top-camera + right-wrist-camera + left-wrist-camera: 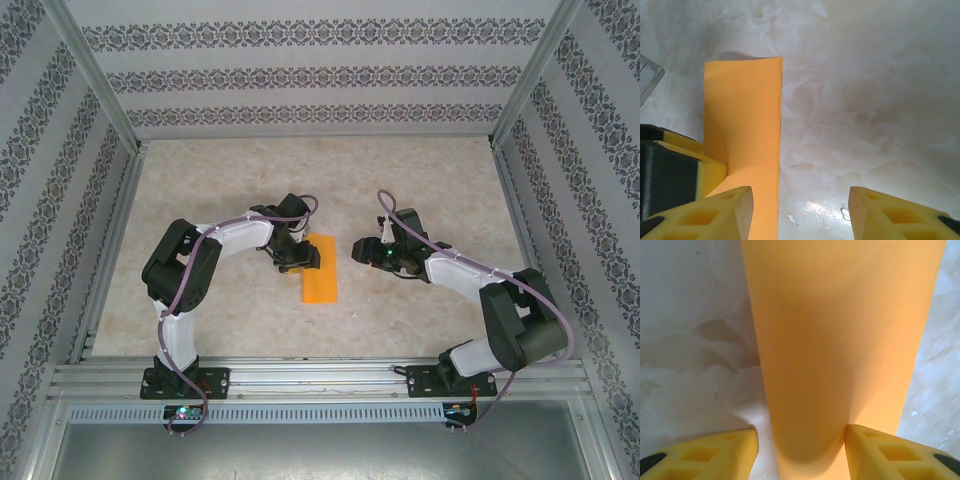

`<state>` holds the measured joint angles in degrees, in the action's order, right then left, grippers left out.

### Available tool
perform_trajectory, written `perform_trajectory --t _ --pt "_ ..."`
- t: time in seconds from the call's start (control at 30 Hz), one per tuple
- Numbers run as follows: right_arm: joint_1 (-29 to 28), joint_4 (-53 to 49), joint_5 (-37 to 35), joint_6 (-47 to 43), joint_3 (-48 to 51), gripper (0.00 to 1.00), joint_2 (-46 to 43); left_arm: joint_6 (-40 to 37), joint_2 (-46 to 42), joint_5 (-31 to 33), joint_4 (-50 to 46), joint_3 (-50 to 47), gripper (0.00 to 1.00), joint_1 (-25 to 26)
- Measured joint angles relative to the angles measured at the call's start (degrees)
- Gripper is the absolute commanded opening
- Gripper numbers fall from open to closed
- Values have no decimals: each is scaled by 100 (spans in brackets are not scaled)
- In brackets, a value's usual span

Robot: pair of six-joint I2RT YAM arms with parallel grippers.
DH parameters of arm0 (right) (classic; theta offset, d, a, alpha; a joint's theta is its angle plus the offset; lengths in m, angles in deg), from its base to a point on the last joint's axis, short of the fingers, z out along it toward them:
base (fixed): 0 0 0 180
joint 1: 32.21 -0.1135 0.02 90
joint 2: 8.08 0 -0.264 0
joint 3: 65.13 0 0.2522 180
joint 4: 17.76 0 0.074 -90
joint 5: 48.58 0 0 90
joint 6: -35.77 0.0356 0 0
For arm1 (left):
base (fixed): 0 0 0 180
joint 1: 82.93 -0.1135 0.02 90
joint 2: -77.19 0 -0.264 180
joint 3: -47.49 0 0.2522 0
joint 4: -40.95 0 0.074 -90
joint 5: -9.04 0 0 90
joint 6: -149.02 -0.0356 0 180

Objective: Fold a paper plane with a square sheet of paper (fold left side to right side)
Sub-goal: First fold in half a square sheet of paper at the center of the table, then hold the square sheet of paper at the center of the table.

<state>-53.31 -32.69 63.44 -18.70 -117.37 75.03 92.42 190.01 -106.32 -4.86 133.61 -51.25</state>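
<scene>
A bright orange sheet of paper (321, 272), folded into a narrow strip, is laid on the pale marbled tabletop (430, 190) between the arms. Its left edge is straddled by the left gripper (297, 258), whose yellow fingers (715, 457) are spread with nothing clamped. The right gripper (365, 249) is held just right of the strip, likewise parted and empty.

Robot lab cell: aluminium frame (320, 378), patterned walls (310, 75)

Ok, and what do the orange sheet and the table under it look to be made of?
The orange sheet looks like thin matte paper: even colour, no gloss, a crisp edge that seems to show two layers. The table seems a hard, faintly glossy top with a pale marbled pattern, stone or printed laminate; a bright reflection in the right wrist view suggests the sheen.
</scene>
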Motion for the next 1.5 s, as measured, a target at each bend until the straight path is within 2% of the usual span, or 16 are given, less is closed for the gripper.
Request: perform_trajectory --t 0.83,0.93,1.2,1.3,1.5 --pt "-17 -79 22 -17 -2 52 2 4 46 13 -61 55 53 11" --pt "-81 17 177 46 -2 44 96 4 46 13 -61 55 53 11" --pt "-597 901 940 658 -173 7 1126 2 46 15 -61 55 53 11" --pt "-758 1086 1029 800 -326 2 1403 2 46 15 -61 55 53 11" --pt "-831 1220 1043 859 -487 0 1663 2 46 15 -61 55 53 11"
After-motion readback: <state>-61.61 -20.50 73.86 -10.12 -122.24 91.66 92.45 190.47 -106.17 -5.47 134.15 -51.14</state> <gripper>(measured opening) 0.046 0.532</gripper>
